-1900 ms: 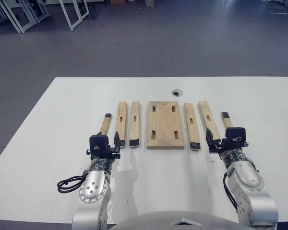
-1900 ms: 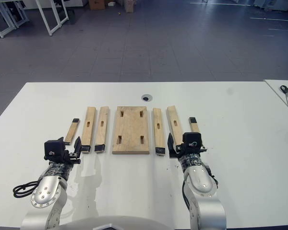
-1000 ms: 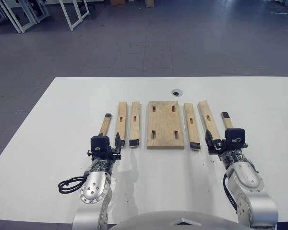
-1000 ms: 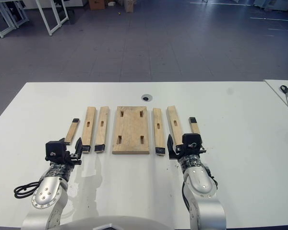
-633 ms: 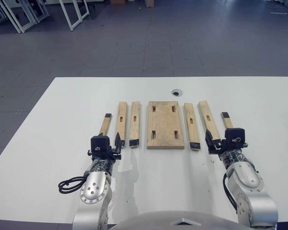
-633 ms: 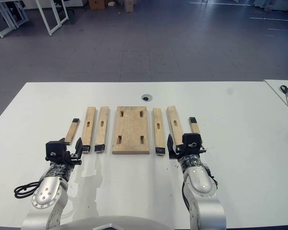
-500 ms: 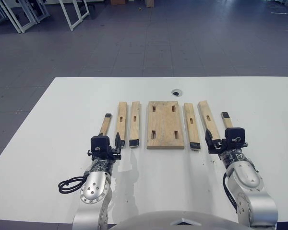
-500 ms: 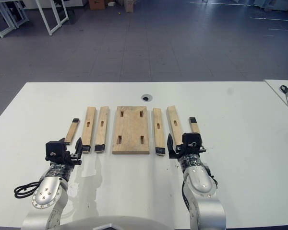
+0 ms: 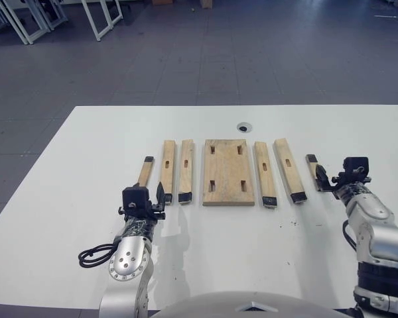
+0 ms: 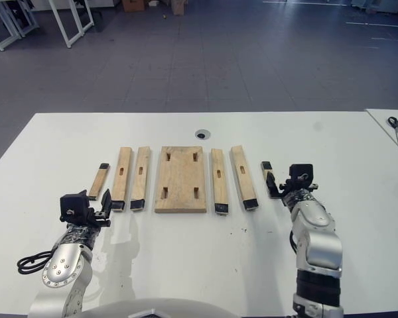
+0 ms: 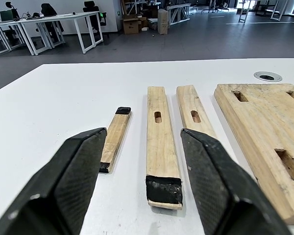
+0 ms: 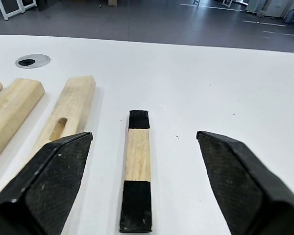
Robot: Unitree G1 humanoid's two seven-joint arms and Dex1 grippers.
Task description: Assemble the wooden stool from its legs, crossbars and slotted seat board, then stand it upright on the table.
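The slotted seat board (image 9: 229, 172) lies flat in the middle of the white table (image 9: 66, 199). On its left lie two slotted legs (image 9: 168, 170) (image 9: 186, 170) and a short crossbar (image 9: 146, 171). Two more legs (image 9: 265, 173) (image 9: 289, 169) and a second crossbar (image 9: 311, 163) lie on its right. My left gripper (image 9: 149, 196) stands open just short of the near ends of the left crossbar (image 11: 113, 138) and outer leg (image 11: 161, 142). My right gripper (image 10: 283, 182) is open, its fingers (image 12: 44, 186) on either side of the right crossbar (image 12: 137, 166) at its near end.
A round cable hole (image 9: 244, 126) sits in the table behind the seat board. A black cable (image 9: 93, 254) loops beside my left arm. Scissors (image 10: 396, 124) lie on a neighbouring table at the far right. Bare tabletop lies in front of the parts.
My right gripper has moved right and slightly farther out, from the near end of the outer right leg to the right crossbar. The left gripper has barely shifted. The parts have not moved.
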